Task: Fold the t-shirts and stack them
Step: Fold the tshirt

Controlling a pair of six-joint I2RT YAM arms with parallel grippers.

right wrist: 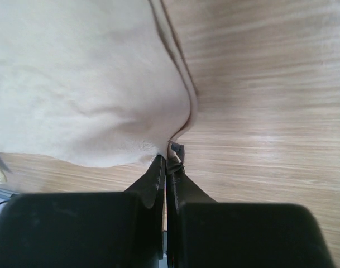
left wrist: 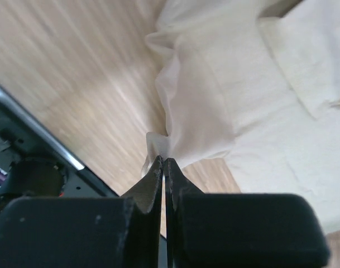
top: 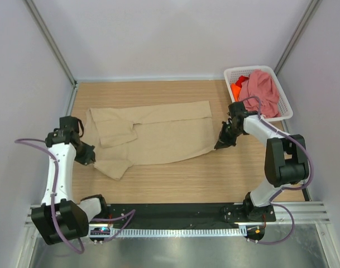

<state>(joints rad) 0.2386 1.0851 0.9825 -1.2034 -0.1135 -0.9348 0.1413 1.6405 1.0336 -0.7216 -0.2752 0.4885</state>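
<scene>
A beige-tan t-shirt (top: pixel 153 134) lies spread across the middle of the wooden table, its far long side folded over. My left gripper (top: pixel 87 154) is shut on the shirt's left edge; in the left wrist view the pale cloth (left wrist: pixel 214 89) bunches up from the closed left gripper (left wrist: pixel 164 162). My right gripper (top: pixel 220 144) is shut on the shirt's near right corner, and the right wrist view shows the cloth (right wrist: pixel 86 84) pinched in the right gripper (right wrist: pixel 167 159). A dusty pink t-shirt (top: pixel 262 89) and a bright orange t-shirt (top: pixel 238 86) lie crumpled in the basket.
A white lattice basket (top: pixel 286 109) stands at the far right corner of the table. Bare wood (top: pixel 214 173) runs along the near side in front of the shirt. A black rail (top: pixel 175 212) borders the table's near edge.
</scene>
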